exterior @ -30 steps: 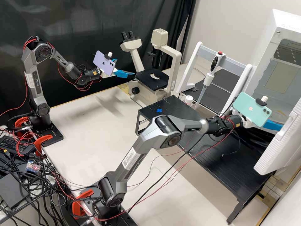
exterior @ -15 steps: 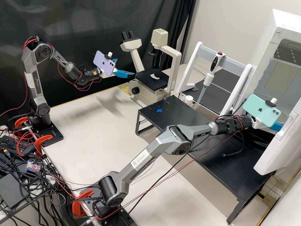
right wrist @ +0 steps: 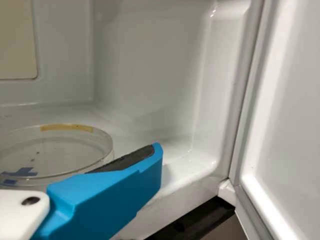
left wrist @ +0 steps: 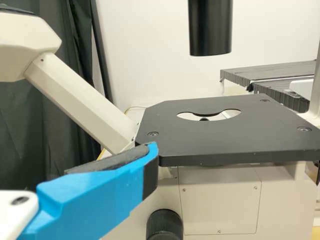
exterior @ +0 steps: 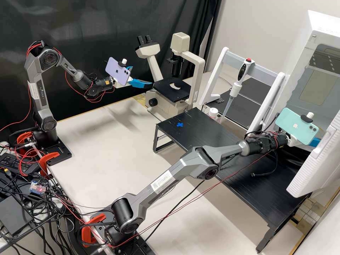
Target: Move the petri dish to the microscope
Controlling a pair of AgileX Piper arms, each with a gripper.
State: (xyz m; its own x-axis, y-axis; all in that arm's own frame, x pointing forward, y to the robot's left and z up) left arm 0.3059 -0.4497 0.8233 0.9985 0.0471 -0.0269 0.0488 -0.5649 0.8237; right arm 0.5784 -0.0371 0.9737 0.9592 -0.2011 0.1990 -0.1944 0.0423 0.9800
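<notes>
High view: one microscope (exterior: 196, 71), standing at the far end of the pale surface (exterior: 106, 141), its stage (exterior: 173, 94) presumably serving as the dish's destination. One left tool (exterior: 142, 80), hanging just beside that stage, its fingers standing apart and holding nothing, probably waiting there to receive or steady. One right tool (exterior: 314, 142), lying at the white cabinet (exterior: 301, 60), whose door (exterior: 318, 163) is standing open, seemingly to give access. One blue cross (exterior: 180, 124), marking the black surface (exterior: 202, 131), possibly indicating a set-down spot. One paper label (exterior: 161, 180) is adorning the right arm (exterior: 177, 170), its print being too small to make out. Left wrist view: one blue finger (left wrist: 100, 195), its pad facing nothing, showing beside the stage. Right wrist view: one clear dish (right wrist: 55, 152), resting flat inside the cabinet, bearing a yellowish strip (right wrist: 67, 128); no writing is showing on it. The right tool is standing closed, one pad (right wrist: 125, 160) lying close by the dish's rim, likely for a grasp around its sides; whether they are touching, one cannot tell.
</notes>
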